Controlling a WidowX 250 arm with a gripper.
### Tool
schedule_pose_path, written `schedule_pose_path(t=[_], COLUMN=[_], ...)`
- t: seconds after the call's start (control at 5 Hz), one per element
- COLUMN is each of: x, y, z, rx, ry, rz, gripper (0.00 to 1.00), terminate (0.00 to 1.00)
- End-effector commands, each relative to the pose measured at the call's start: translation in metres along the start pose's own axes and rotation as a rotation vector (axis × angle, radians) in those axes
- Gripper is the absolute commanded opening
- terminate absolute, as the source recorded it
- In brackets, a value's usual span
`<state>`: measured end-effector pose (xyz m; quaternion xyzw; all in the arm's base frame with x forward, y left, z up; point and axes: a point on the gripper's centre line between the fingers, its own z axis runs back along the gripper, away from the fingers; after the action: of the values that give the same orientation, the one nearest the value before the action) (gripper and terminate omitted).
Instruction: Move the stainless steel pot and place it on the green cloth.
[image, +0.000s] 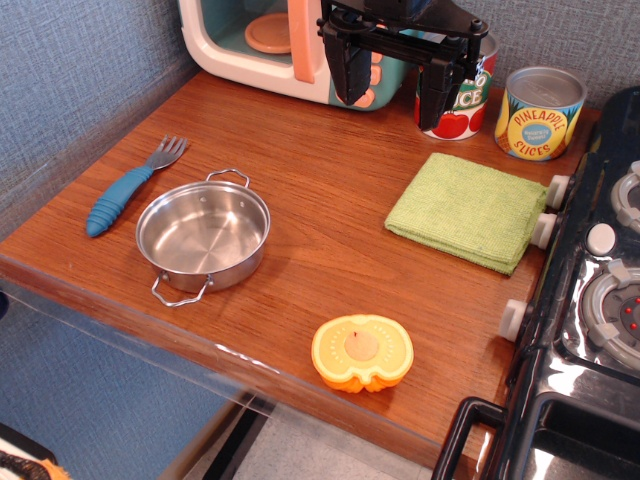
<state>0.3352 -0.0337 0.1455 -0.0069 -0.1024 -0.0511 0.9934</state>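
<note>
The stainless steel pot sits empty on the left part of the wooden counter, with wire loop handles at its far and near sides. The green cloth lies folded flat on the right part of the counter, beside the stove. My gripper hangs high at the back of the counter, open and empty, with its two black fingers wide apart. It is well away from the pot and behind and left of the cloth.
A blue-handled fork lies left of the pot. An orange and yellow toy fruit half sits near the front edge. Two labelled cans and a toy microwave stand at the back. A black toy stove borders the right.
</note>
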Motion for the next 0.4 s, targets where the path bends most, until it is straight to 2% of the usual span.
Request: schedule_pose_path(t=[0.0,0.2], x=[0.0,-0.0021], y=[0.0,0.0049], z=[0.0,-0.0036], rx=[0.0,-0.018], ry=[0.0,0.008], rz=[0.0,0.028], gripper=[1.0,1.0], terminate=[0.0,0.0])
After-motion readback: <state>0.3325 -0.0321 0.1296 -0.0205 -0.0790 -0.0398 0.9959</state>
